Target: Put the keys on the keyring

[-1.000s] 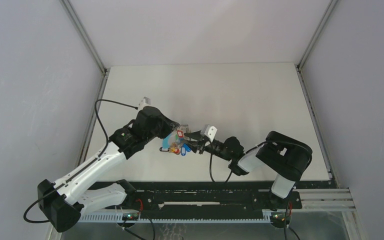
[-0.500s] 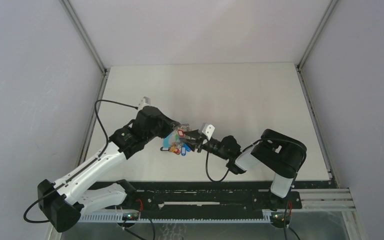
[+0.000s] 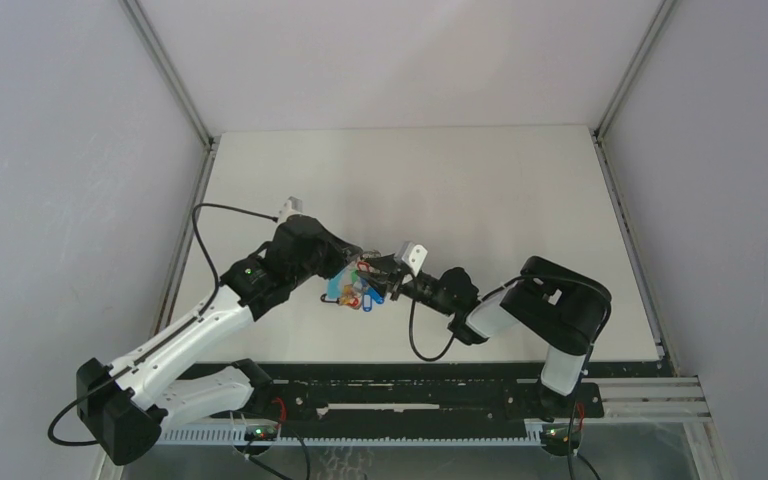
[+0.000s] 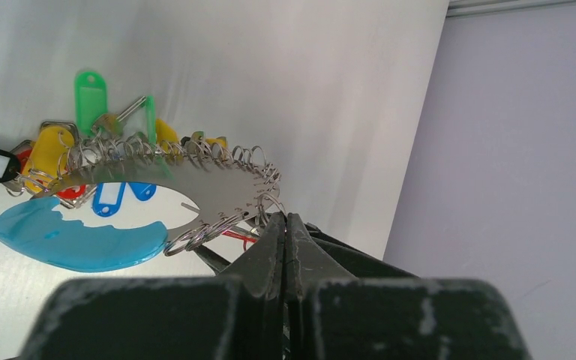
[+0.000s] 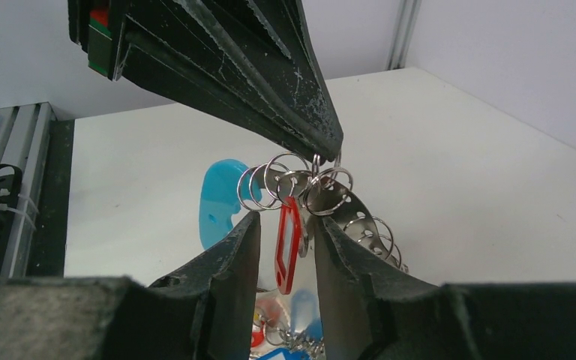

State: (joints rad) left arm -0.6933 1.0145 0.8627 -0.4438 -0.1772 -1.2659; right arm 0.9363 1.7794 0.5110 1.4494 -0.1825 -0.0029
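The keyring [image 4: 202,187] is a grey metal plate with a light-blue part [image 4: 75,240], hung with several wire rings and colourful tags. My left gripper [image 4: 286,216] is shut on a small wire ring at its rim and holds it above the table [image 3: 480,190]. In the right wrist view the left fingers [image 5: 270,90] come down from above onto the cluster of rings [image 5: 300,180]. The key's red tag [image 5: 288,247] hangs from that cluster. My right gripper [image 5: 286,217] stands open around the tag, with a gap on each side. In the top view both grippers meet at the keyring [image 3: 348,288].
A black rail [image 3: 410,392] with the arm bases runs along the table's near edge. Grey walls close in the left, right and back. A black cable [image 3: 420,340] loops under the right forearm.
My right gripper has slid left, closer in to the keyring. The left arm and the keyring have hardly moved.
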